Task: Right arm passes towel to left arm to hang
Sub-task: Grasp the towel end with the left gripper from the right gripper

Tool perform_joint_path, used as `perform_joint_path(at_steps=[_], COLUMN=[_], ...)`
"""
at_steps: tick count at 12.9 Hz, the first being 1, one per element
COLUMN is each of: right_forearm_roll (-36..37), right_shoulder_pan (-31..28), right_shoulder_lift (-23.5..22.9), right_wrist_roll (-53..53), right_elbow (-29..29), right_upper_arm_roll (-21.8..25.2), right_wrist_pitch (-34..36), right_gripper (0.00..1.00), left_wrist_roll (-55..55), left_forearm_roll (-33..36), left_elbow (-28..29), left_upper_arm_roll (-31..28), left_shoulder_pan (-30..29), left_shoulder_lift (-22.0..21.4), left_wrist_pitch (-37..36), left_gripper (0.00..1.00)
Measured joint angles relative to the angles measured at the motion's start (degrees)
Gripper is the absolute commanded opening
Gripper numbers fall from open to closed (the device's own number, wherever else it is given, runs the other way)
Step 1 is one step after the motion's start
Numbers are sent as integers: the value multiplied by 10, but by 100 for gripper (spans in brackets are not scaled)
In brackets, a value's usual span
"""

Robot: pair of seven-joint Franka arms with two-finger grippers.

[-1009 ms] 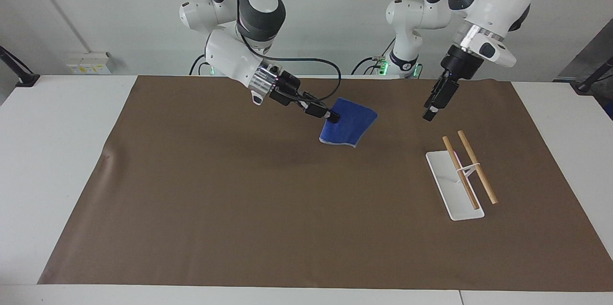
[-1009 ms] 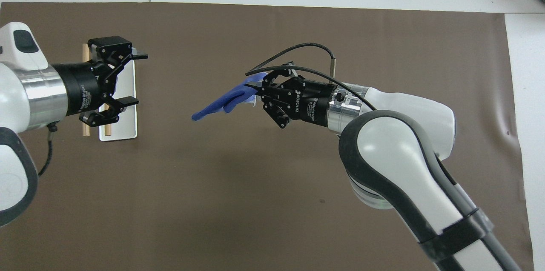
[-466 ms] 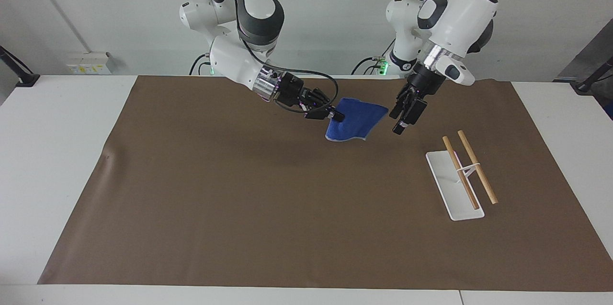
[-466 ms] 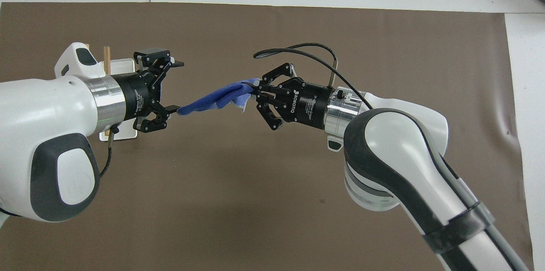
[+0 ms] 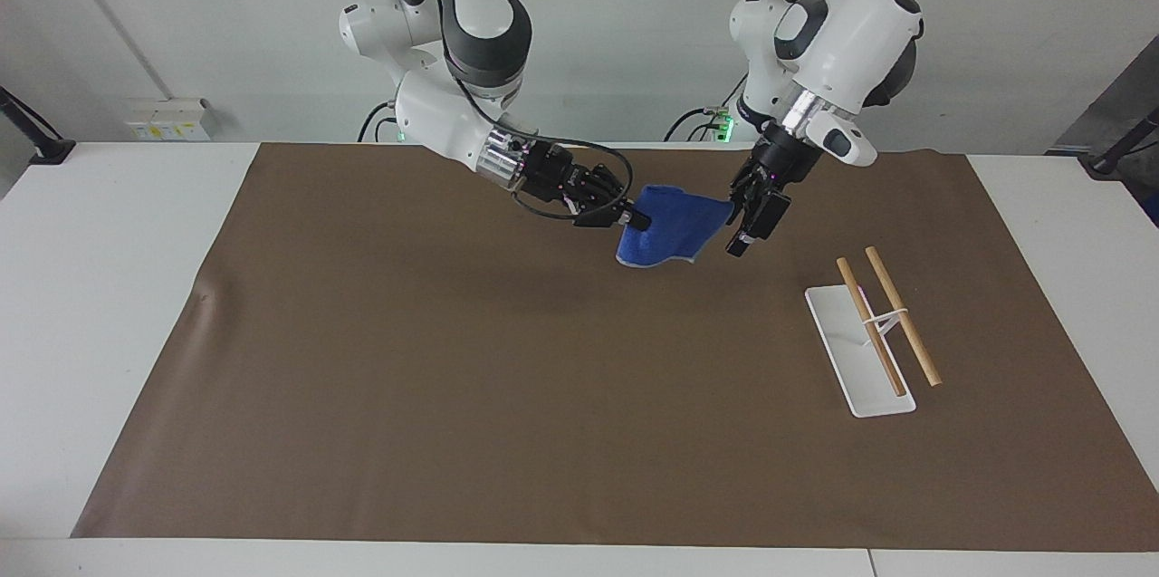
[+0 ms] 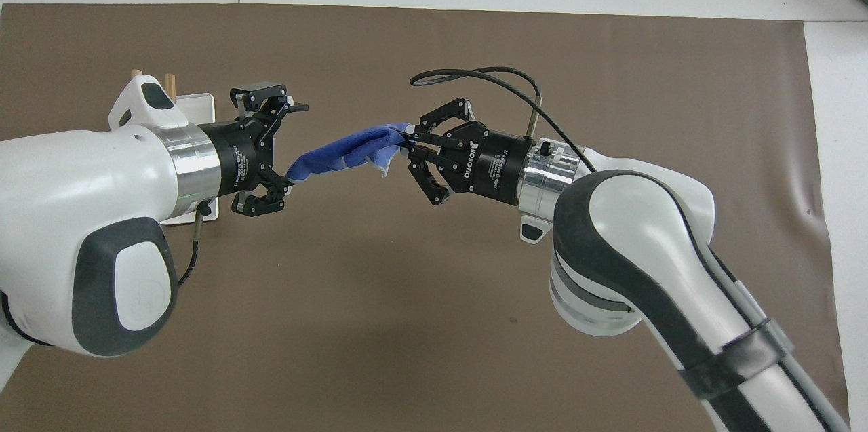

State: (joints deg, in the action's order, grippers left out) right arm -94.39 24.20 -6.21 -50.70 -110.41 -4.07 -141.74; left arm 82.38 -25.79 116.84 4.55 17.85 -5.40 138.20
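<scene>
Since the earlier frames the left gripper (image 5: 748, 222) has been swung in from above the rack to the free end of the towel (image 5: 675, 233), and the right gripper (image 5: 636, 219) has been kept nearly in place.

Towel: carried clear of the brown mat (image 5: 362, 378), upper centre of the facing view, one end pinched between the closed fingertips of the right gripper (image 6: 409, 142). The other end is seen between the wide-open jaws of the left gripper (image 6: 288, 147), not yet clamped.

Long axis: stretched roughly gripper to gripper; in the overhead view it runs from centre down toward the left of the frame, sagging slightly. A lower corner is seen hanging in the facing view.

Risks, judged: if the right grip is released before the left is shut, the towel would be dropped to the mat. Only the tip lies within the left jaws, so a thin bite could slip during the carry to the rack (image 5: 860, 351), lower right of the facing view.
</scene>
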Motion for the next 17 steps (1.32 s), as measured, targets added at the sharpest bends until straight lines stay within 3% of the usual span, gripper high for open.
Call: perform_joint_path(at_steps=[2,5,7,9,12,13,14,15,16,17], right_forearm_roll=[-7,-8,-8,-8,-8,-8,-8,-8,-8,-7], right_shoulder_pan=[0,0,0,0,0,0,0,0,0,0], right_shoulder_lift=[0,0,0,0,0,0,0,0,0,1], right_wrist_roll=[0,-1,-1,-1,-1,-1,-1,-1,-1,0], right_elbow=[0,0,0,0,0,0,0,0,1,1], right_upper_arm_roll=[0,0,0,0,0,0,0,0,0,0], right_wrist_pitch=[0,0,0,0,0,0,0,0,0,-1], right_gripper=[0,0,0,0,0,13,54,78,94,100], left_wrist_roll=[3,4,5,7,6,6,6,6,6,3], left_forearm_roll=[-1,-2,-2,-2,-2,-2,-2,-2,-2,-2], left_elbow=[0,0,0,0,0,0,0,0,-1,-2], left_upper_arm_roll=[0,0,0,0,-1,-2,-3,-4,-6,-7], left_shoulder_pan=[0,3,6,7,7,7,7,6,6,6], left_shoulder_lift=[0,0,0,0,0,0,0,1,3,5], left_wrist_pitch=[0,0,0,0,1,2,9,27,50,68], left_gripper=[58,20,14,0,0,0,0,0,0,0])
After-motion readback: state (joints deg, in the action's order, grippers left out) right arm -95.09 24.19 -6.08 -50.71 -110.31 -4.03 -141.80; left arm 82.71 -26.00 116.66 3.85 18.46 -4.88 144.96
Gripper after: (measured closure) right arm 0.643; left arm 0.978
